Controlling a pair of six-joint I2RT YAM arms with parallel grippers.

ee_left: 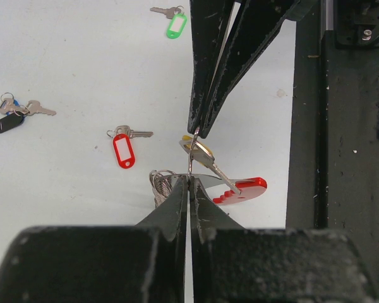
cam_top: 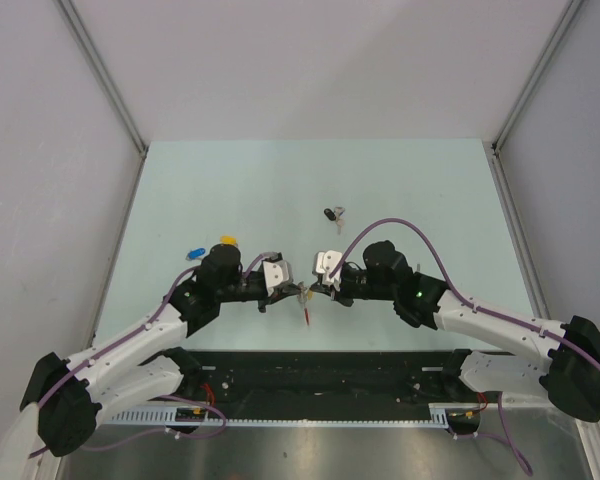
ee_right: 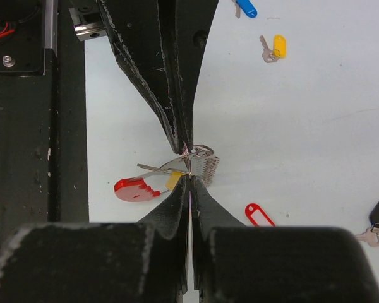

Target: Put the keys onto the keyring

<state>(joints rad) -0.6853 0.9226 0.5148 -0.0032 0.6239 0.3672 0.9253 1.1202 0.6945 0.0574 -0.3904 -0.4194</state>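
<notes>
Evenly lit, bright, diffuse from above; only soft short shadows on the table. Wrist views sharp mid-frame, out of focus at the near bottom edge.

No lettering, number, brand or sign can be read on anything here.

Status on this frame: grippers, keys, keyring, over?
Left gripper and right gripper shut, tip to tip on wire loop. Keyring right at the pinch. Red-tag key loose, clear.

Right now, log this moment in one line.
left gripper: shut on wire loop | right gripper: shut on same loop | keyring: by the tips | red-tag key: loose on table
</notes>
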